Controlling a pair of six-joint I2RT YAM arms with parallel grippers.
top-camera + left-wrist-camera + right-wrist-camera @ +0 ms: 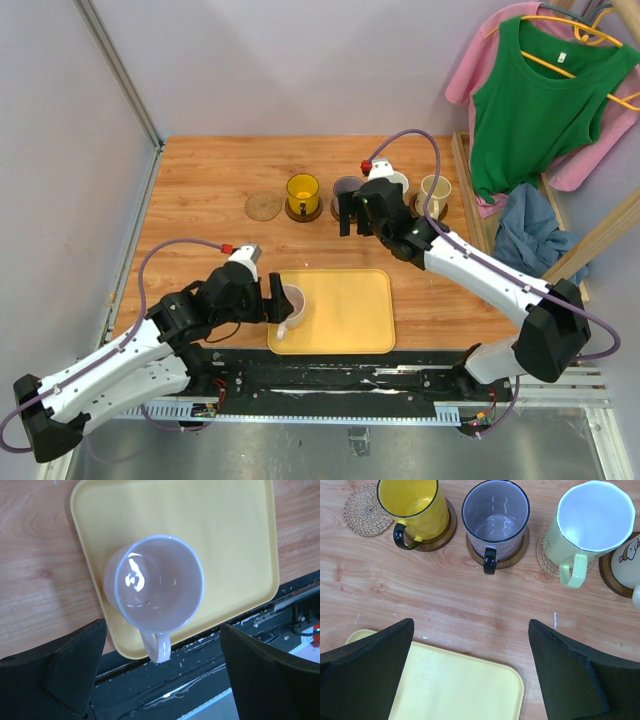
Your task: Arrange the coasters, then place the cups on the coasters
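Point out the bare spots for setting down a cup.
The tan coaster left of the yellow cup is bare; so is the wood between the cup row and the yellow tray. The row itself is crowded.

Pale grey walls [300, 60] enclose a warm wooden worktop [200, 200] under even light. At the right, a green top [540, 110] and a pink garment [466, 75] hang on yellow hangers [556, 65] above a crumpled blue cloth [525, 235].
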